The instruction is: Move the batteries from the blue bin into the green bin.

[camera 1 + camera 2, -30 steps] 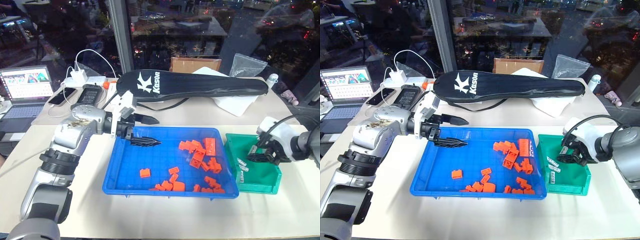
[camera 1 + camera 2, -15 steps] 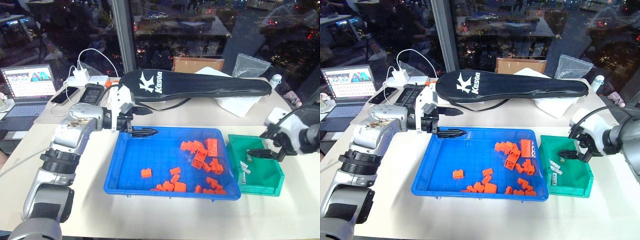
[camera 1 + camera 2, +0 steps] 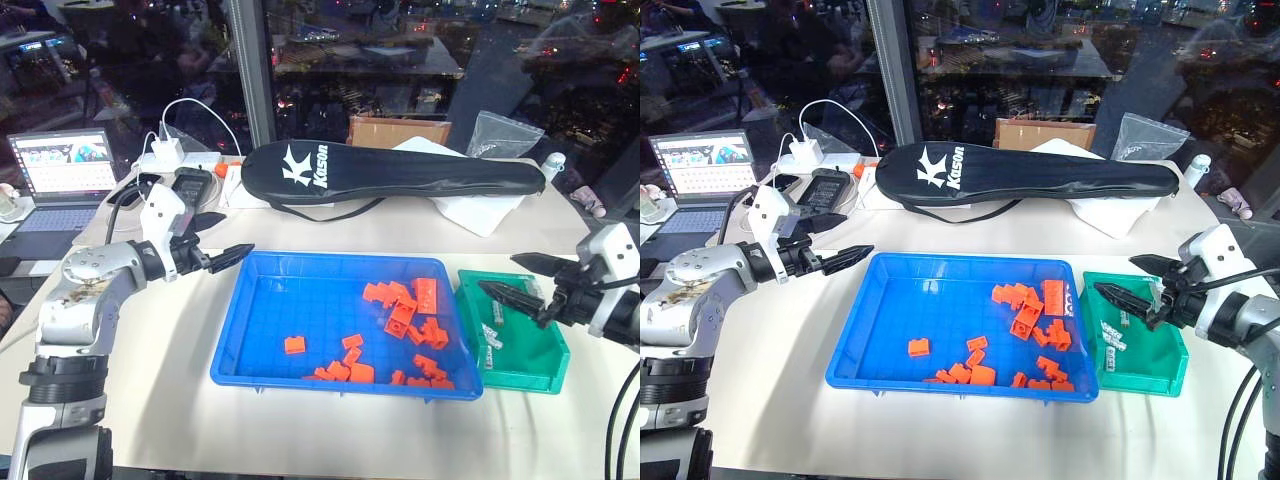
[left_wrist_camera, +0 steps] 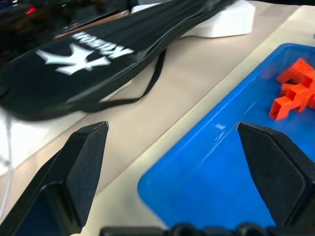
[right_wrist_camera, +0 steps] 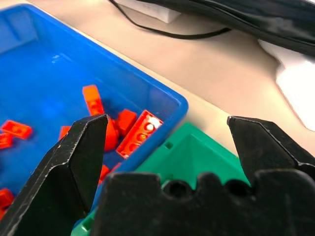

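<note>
Both end effectors, left (image 3: 226, 258) and right (image 3: 515, 279), have withdrawn, wide apart and empty.

Bare gridded floor left open across the far-left half of the blue bin (image 3: 262, 330), orange bricks (image 3: 405, 310) heaped along its right side, black racket case (image 3: 390, 168) laid across the table behind, green bin (image 3: 540, 362) set just beside the right rim.

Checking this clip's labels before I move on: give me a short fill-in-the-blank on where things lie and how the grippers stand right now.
1. The small silvery batteries lie in the ____ bin.
2. The loose plastic bricks in the blue bin are ____ in colour.
3. The right gripper, over the green bin, has its jaws ____.
4. The left gripper is open and holds ____.

Missing words: green; orange; open; nothing
</note>
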`<state>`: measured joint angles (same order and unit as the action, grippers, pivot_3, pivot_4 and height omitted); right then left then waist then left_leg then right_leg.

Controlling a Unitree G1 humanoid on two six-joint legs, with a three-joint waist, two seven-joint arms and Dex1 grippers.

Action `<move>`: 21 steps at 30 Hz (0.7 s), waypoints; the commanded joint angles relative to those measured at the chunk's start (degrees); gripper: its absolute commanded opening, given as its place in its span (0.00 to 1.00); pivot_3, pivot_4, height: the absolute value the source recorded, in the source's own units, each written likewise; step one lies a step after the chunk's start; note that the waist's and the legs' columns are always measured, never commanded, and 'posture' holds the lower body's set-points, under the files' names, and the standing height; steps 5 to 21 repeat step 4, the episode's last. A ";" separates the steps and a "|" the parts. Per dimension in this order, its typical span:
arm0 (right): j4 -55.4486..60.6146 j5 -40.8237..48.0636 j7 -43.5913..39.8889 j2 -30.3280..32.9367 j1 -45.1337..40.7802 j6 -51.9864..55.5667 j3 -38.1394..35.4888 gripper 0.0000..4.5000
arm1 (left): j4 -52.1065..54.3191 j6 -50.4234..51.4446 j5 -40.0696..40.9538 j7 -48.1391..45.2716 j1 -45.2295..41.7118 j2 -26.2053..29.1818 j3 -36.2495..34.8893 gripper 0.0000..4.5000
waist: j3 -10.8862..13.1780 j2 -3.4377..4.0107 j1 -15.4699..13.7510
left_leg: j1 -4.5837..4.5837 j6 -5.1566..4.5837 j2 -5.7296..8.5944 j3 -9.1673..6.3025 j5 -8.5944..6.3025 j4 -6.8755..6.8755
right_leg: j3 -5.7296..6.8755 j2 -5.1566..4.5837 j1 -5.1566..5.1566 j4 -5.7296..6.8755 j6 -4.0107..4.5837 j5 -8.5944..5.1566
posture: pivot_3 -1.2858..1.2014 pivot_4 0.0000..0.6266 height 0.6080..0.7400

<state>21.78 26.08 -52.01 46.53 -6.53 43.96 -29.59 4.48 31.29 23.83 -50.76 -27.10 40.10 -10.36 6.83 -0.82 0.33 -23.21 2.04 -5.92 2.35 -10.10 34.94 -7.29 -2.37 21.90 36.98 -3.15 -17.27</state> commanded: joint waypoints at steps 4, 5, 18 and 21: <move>0.21 0.68 1.79 2.58 -1.54 -2.13 1.03 1.00 | 1.22 -0.64 0.67 1.39 0.64 -0.20 0.07 1.00 | 0.01 -0.01 0.30 | 0.00 0.06 0.00 -0.01 0.03 -0.05 | 0.00 0.00 0.02 -0.01 0.00 0.00 | 0.52 0.24 0.67; 0.21 0.68 1.79 2.58 -1.54 -2.13 1.03 1.00 | 1.22 -0.64 0.67 1.39 0.64 -0.20 0.07 1.00 | 0.01 -0.01 0.30 | 0.00 0.06 0.00 -0.01 0.03 -0.05 | 0.00 0.00 0.02 -0.01 0.00 0.00 | 0.52 0.24 0.67; 0.21 0.68 1.79 2.58 -1.54 -2.13 1.03 1.00 | 1.22 -0.64 0.67 1.39 0.64 -0.20 0.07 1.00 | 0.01 -0.01 0.30 | 0.00 0.06 0.00 -0.01 0.03 -0.05 | 0.00 0.00 0.02 -0.01 0.00 0.00 | 0.52 0.24 0.67; 0.21 0.68 1.79 2.58 -1.54 -2.13 1.03 1.00 | 1.22 -0.64 0.67 1.39 0.64 -0.20 0.07 1.00 | 0.01 -0.01 0.30 | 0.00 0.06 0.00 -0.01 0.03 -0.05 | 0.00 0.00 0.02 -0.01 0.00 0.00 | 0.52 0.24 0.67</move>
